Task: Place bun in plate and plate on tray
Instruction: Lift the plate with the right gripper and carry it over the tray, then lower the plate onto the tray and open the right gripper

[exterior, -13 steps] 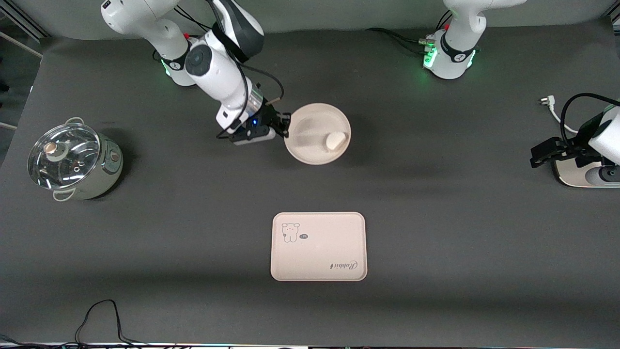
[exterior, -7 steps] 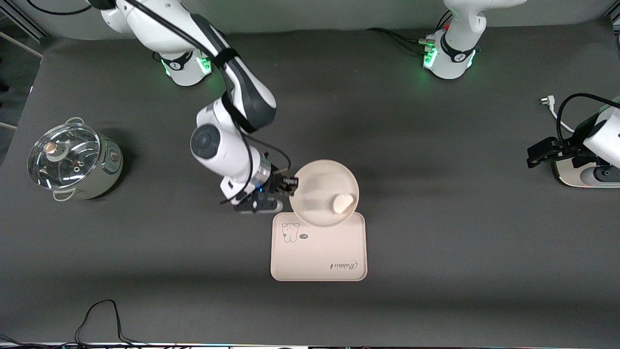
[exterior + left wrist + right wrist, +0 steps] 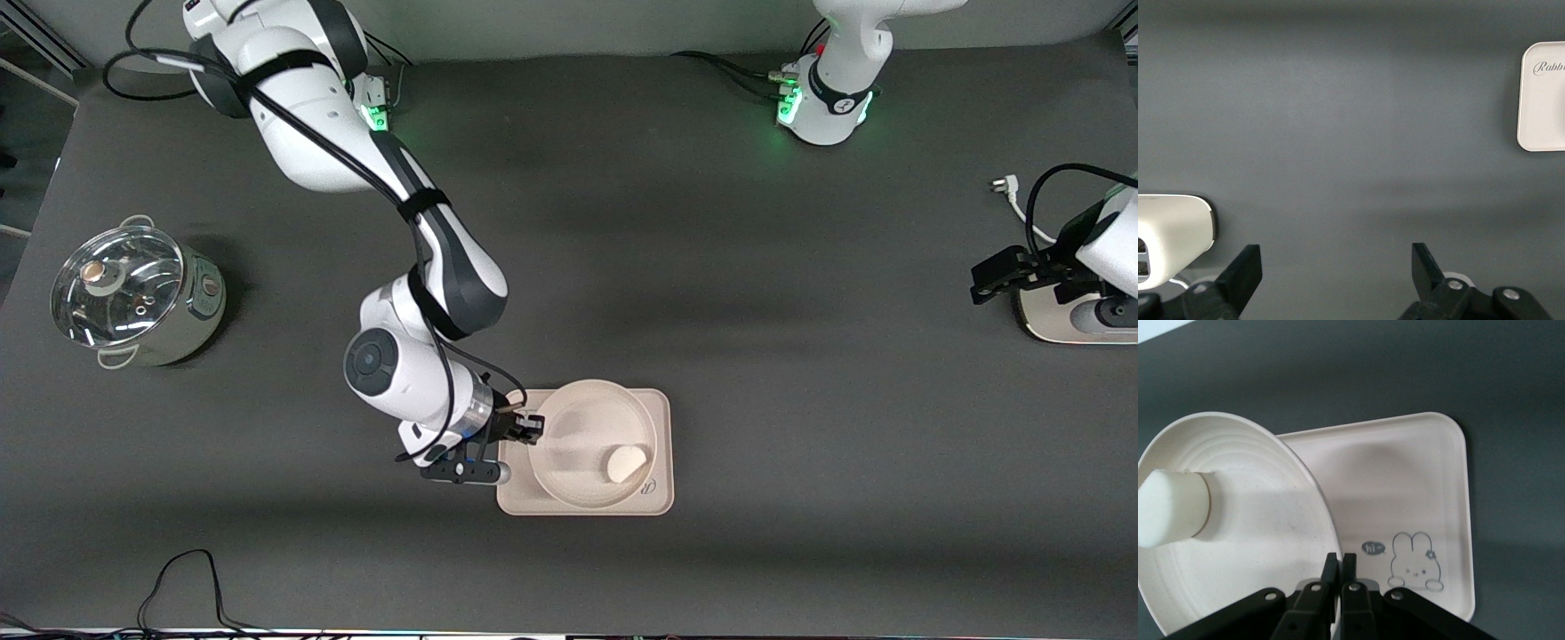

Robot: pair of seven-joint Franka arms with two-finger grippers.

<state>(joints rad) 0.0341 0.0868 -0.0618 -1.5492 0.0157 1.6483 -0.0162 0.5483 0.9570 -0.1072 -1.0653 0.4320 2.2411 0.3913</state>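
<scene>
I've got the plate (image 3: 593, 444) pinched by its rim in my right gripper (image 3: 528, 430), fingers clamped tight on the edge, and it hangs right over the tray (image 3: 660, 498). The bun (image 3: 625, 463) sits inside the plate, lying toward the side away from my fingers, so the first half of the job looks done. This is the second half: plate onto tray.

From my right wrist camera the plate looks tilted, its rim lifted clear of the tray floor, with the little rabbit drawing (image 3: 1414, 567) showing underneath beside my fingers. So I judge it's not set down yet, or only just touching; I can't tell for sure.

What comes next, as I see it: level the plate, ease it down until it rests flat inside the tray's raised edge, then let go and draw away without dragging the rim. The bun could roll if I tip too far.

My left gripper (image 3: 1331, 280) waits over bare table at its own end, fingers spread apart, holding nothing.
</scene>
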